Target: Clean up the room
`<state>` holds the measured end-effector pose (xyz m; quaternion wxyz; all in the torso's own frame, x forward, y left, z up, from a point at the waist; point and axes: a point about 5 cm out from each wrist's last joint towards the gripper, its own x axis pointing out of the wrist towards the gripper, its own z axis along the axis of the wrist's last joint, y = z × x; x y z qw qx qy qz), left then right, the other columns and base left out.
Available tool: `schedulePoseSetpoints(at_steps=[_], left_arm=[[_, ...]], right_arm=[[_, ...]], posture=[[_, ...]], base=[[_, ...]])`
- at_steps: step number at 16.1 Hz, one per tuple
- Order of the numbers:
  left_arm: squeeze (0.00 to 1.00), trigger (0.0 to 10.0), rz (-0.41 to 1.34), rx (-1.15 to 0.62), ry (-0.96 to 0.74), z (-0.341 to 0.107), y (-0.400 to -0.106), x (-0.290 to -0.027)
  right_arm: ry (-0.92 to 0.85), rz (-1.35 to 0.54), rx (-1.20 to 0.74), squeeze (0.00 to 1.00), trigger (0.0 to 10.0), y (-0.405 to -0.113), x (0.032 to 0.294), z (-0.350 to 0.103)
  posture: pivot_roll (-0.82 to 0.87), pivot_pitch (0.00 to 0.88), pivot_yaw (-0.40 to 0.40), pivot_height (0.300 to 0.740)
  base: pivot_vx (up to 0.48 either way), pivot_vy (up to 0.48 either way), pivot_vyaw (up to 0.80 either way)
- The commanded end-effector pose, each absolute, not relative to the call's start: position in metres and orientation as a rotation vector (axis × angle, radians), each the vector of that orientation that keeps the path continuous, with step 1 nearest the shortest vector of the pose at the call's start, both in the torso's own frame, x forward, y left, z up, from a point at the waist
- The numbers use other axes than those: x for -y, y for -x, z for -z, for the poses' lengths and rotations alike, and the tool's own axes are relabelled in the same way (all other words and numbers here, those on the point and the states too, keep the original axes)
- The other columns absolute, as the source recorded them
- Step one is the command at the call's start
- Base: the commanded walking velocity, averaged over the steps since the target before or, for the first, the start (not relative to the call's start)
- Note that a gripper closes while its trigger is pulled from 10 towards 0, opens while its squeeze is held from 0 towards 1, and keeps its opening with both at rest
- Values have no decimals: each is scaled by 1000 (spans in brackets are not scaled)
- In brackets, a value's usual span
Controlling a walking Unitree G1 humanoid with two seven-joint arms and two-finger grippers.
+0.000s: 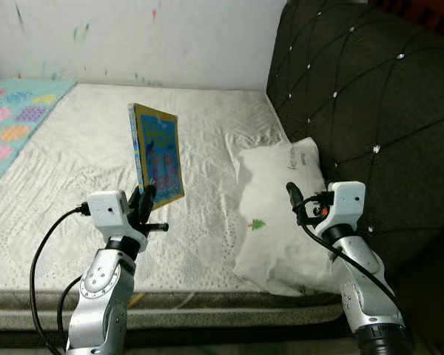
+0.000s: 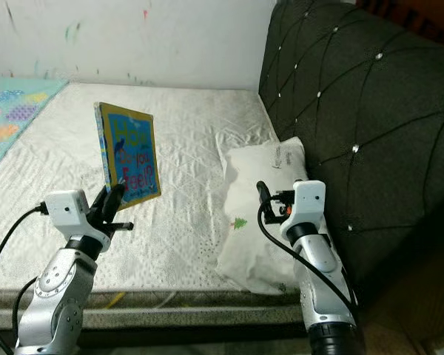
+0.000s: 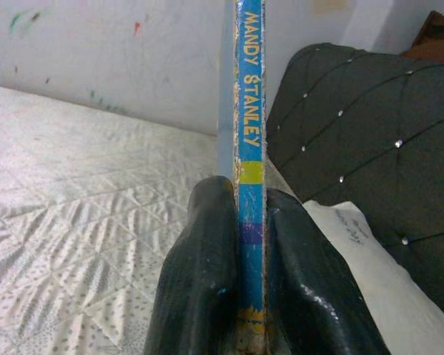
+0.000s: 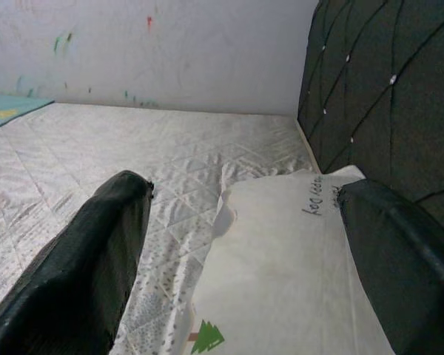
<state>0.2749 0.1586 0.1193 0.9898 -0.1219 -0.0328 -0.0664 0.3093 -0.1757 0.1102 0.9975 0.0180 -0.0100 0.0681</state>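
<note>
A blue and yellow picture book [image 1: 158, 154] stands upright above the white mattress [image 1: 96, 148], pinched at its lower edge by my left gripper [image 1: 146, 198], which is shut on it. The left wrist view looks along the book's spine [image 3: 250, 133], clamped between both black fingers [image 3: 200, 274]. My right gripper [image 1: 296, 200] hovers open over a white pillow [image 1: 277, 214] lying against the dark headboard; its fingers [image 4: 89, 259] are spread wide with nothing between them.
A black tufted headboard [image 1: 370, 111] rises at the right. A pastel patterned blanket [image 1: 11, 122] covers the mattress's far left. A white wall [image 1: 133, 37] with paint marks stands behind the bed. The mattress's front edge [image 1: 207, 299] runs just before my arms.
</note>
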Motion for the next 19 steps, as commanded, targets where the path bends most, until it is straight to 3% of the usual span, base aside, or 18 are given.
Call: schedulePoseSetpoints(at_steps=[1,17,19], left_arm=[[0,10000,162,143,239,-136,-277,-157],[0,10000,180,145,242,-136,-277,-155],[0,10000,168,135,247,-135,-277,-155]], right_arm=[[-32,-137,21,0,10000,-310,176,-111],[-22,-146,16,0,10000,-309,176,-110],[-21,-148,16,0,10000,-309,176,-110]], posture=[[-13,10,-40,740],[-12,6,-42,740],[-11,3,-42,740]], base=[[319,0,0],[326,0,0],[0,0,0]])
